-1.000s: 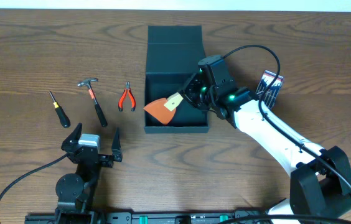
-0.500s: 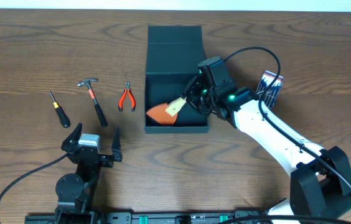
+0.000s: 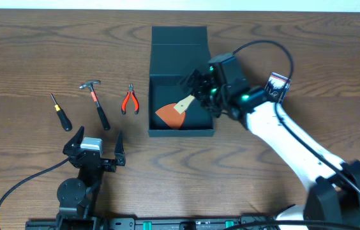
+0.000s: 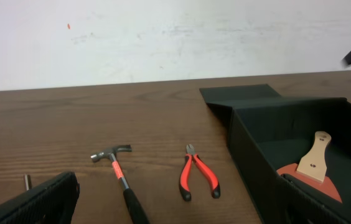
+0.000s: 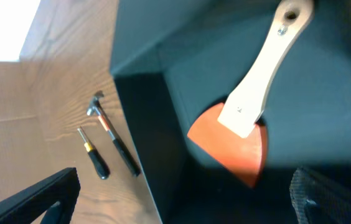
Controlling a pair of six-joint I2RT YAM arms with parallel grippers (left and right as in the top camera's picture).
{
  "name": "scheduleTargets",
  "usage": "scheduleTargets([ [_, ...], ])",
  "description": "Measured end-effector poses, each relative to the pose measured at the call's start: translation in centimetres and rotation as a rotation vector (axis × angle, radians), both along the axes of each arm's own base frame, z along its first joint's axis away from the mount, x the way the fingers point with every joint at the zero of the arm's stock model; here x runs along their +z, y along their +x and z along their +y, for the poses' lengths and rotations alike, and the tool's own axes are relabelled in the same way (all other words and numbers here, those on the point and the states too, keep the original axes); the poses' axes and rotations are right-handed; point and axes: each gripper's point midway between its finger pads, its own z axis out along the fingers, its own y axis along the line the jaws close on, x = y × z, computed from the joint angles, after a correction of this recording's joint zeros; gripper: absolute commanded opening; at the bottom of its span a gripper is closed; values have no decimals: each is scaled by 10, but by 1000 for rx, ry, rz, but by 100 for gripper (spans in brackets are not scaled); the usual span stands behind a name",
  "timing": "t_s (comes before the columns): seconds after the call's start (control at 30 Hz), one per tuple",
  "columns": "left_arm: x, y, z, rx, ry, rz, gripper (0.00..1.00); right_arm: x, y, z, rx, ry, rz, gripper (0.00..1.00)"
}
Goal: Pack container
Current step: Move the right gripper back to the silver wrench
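Right gripper [image 3: 196, 86], jaws apart, hovers over the container [image 3: 181, 133], seemingly clear of the scraper [image 3: 173, 112] lying at its seven o'clock; left gripper [image 3: 97, 144], likewise apart, sits at seven o'clock on the counter [image 3: 39, 51].

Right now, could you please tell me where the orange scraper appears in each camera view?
Overhead: the scraper lies in the lower left part of the open container.
Left wrist: lower right, scraper inside the container.
Right wrist: centre right, scraper with its blade lowest.
Shared landmark: the hammer, left of the container in all three.
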Motion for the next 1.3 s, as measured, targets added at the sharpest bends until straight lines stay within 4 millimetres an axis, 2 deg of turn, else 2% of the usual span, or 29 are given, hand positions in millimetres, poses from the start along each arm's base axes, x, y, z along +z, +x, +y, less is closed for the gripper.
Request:
scheduleTargets([
  [0.13,0,0,0,0,0,0,99,36,2,-41,-36,-153,-89,99],
  [0.23,0,0,0,0,0,0,99,67,8,-84,-109,-287,-184,99],
  [0.3,0,0,0,0,0,0,99,78,12,-112,-148,-372,-231,99],
  [0.4,0,0,0,0,0,0,98,81,19,-145,-183,-470,-255,99],
  [0.53,0,0,0,0,0,0,98,75,28,-182,-235,-546,-235,99],
  [0.63,0,0,0,0,0,0,99,63,33,-205,-271,-562,-195,99],
  [0.73,0,0,0,0,0,0,99,41,37,-214,-267,-536,-130,99],
  [0.87,0,0,0,0,0,0,99,12,38,-211,-228,-505,-52,99],
  [1.0,0,0,0,0,0,0,98,-8,39,-207,-212,-494,-1,99],
  [1.3,0,0,0,0,0,0,98,-76,30,-207,-360,-447,255,95],
])
